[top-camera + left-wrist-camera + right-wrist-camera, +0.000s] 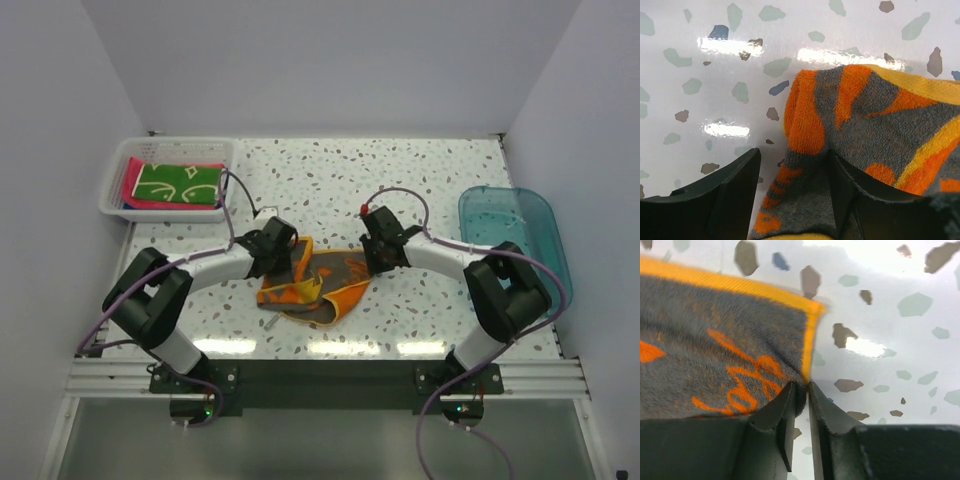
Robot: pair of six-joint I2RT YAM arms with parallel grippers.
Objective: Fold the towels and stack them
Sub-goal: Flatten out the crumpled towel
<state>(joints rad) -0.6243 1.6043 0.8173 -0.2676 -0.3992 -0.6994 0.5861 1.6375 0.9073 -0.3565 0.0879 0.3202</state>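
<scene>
Towel: dark grey towel with orange trim (318, 288) lies rumpled at mid-table, between the two arms
Left gripper (795, 152): jaws parted round a bunched fold at the towel's left side; pinched yet or not, I cannot tell
Right gripper (801, 385): clenched on the trim by the right corner
Stack: green patterned towel (180, 183) on pink towel (130, 178), in the white basket (113, 190), far left
Step, as I judge: taking both ends to spread it
Care: grip one layer only, lift both ends level, draw taut before folding

High overhead, wrist close-ups, towel (318, 287) shared
</scene>
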